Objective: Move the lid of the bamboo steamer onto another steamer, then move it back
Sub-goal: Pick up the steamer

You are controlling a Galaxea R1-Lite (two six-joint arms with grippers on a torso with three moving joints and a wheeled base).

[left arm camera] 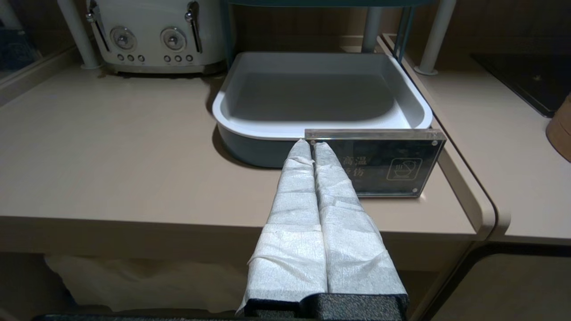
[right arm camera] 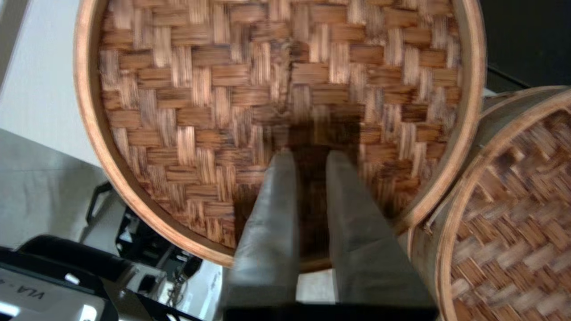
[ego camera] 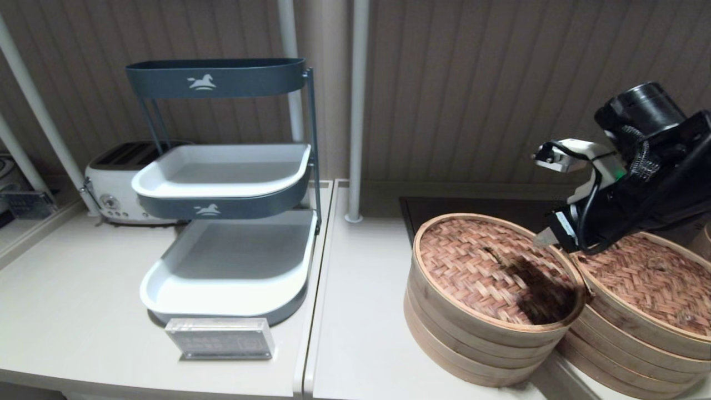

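The bamboo steamer lid (ego camera: 477, 272) (right arm camera: 200, 111), with its lighter tan-pink weave, lies on the left bamboo stack (ego camera: 472, 341). Touching that stack on the right is another steamer (ego camera: 627, 336), covered by its own darker reddish-brown lid (ego camera: 655, 283) (right arm camera: 513, 214). My right gripper (ego camera: 547, 236) (right arm camera: 311, 156) hovers over the lighter lid's right part, between its centre and rim. It is open by a narrow gap with nothing held. My left gripper (left arm camera: 311, 143), wrapped in white cloth, is shut and empty at the counter's front edge, out of the head view.
A three-tier grey rack (ego camera: 228, 278) and a white toaster (ego camera: 114, 189) stand on the left counter. An acrylic warning sign (ego camera: 221, 338) (left arm camera: 383, 165) stands before the rack's bottom tray (left arm camera: 321, 89). A black hob (ego camera: 472, 208) lies behind the steamers, and a white pole (ego camera: 355, 111) rises mid-counter.
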